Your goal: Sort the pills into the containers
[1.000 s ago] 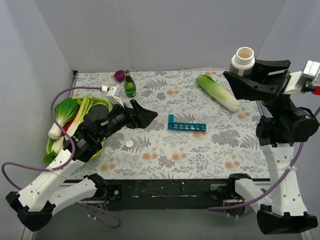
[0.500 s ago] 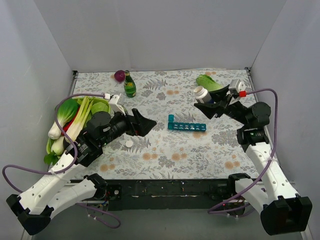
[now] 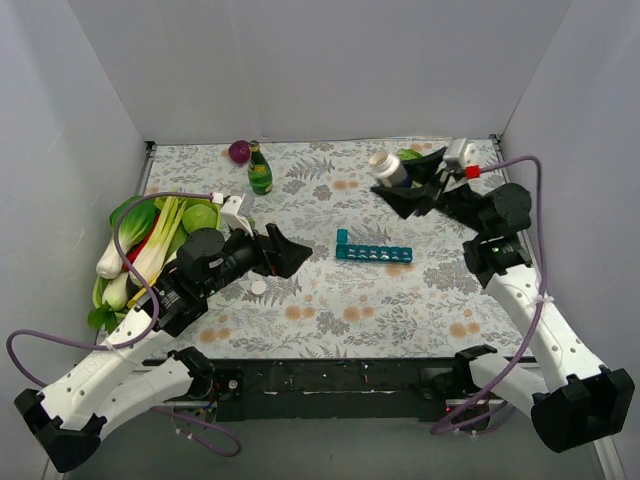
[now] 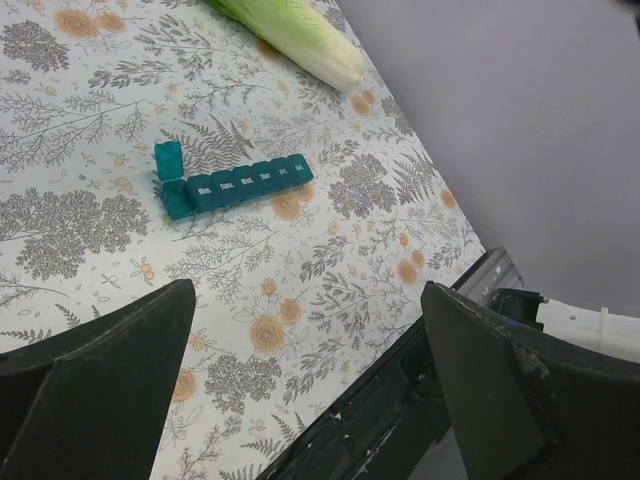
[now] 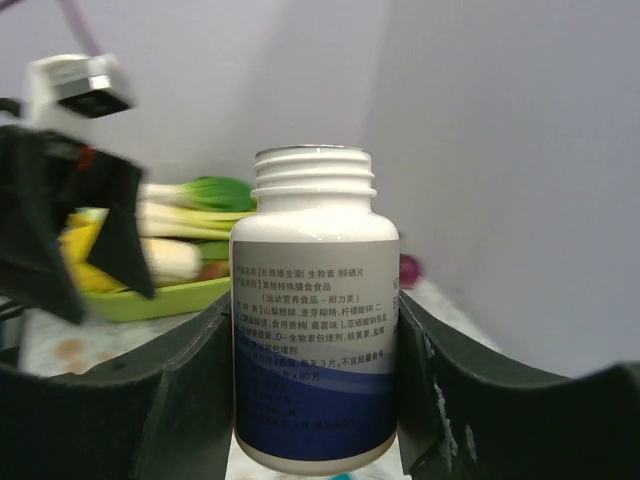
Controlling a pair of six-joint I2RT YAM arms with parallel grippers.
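The pill box [image 3: 373,252] is laid across the middle of the worktop [image 3: 330,310], its long side running left to right, with the lid [image 4: 168,158] of its leftmost compartment raised and the other lids shut. The right gripper [image 3: 405,188] is clenched on a white, uncapped bottle [image 3: 385,168], which is held tilted above the far right of the worktop, near a cabbage [image 3: 408,156] and well apart from the pill box. The left gripper [image 3: 285,250] is held released and empty, its fingers spread wide, to the left of the pill box and apart from it.
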